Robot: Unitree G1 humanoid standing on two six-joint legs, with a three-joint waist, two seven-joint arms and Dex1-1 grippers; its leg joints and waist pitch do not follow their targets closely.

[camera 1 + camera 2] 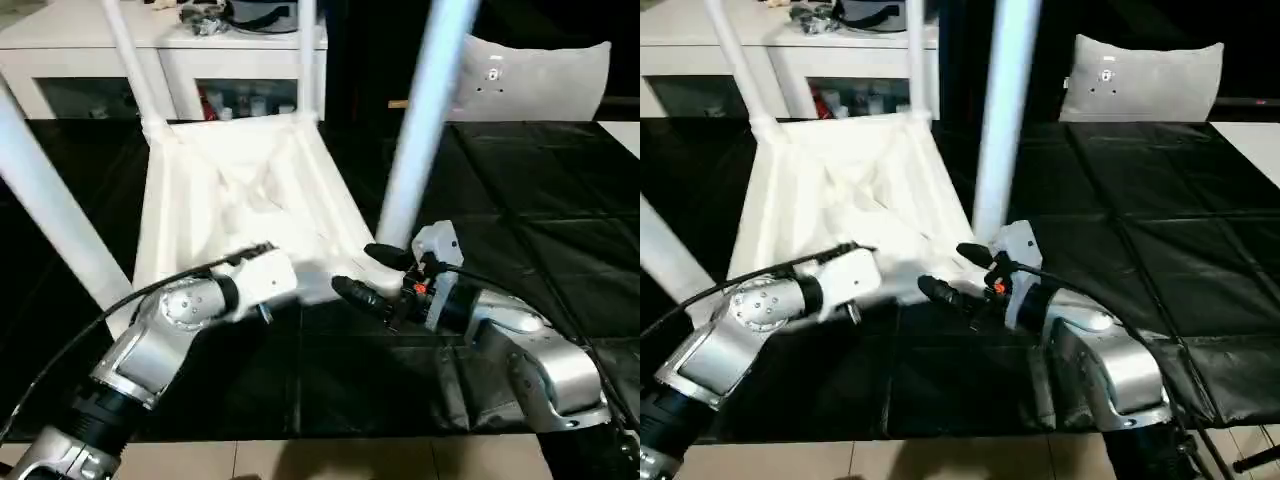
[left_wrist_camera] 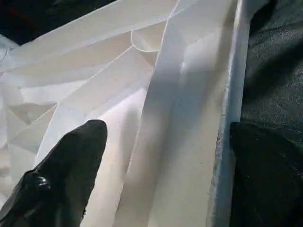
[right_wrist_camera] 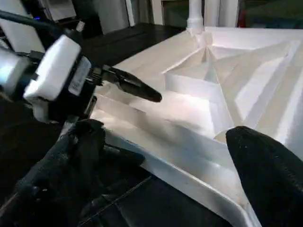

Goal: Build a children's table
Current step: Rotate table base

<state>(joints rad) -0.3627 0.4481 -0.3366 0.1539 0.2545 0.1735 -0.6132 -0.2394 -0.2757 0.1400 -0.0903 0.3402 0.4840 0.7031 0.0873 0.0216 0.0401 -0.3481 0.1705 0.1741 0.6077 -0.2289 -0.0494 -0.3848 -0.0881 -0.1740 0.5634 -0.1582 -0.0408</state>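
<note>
The black-covered table [image 1: 560,200] carries the upturned children's table [image 1: 230,190], legs [image 1: 425,120] rising. Both pincers sit at its near rim, wide open, holding nothing: the left pincer [image 3: 125,85], the right pincer [image 1: 365,275] straddling the edge.

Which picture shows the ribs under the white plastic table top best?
The right wrist view: the white plastic table top's ribs spread out clearly. The left wrist view shows a few close up; the eye views show them washed out.
</note>
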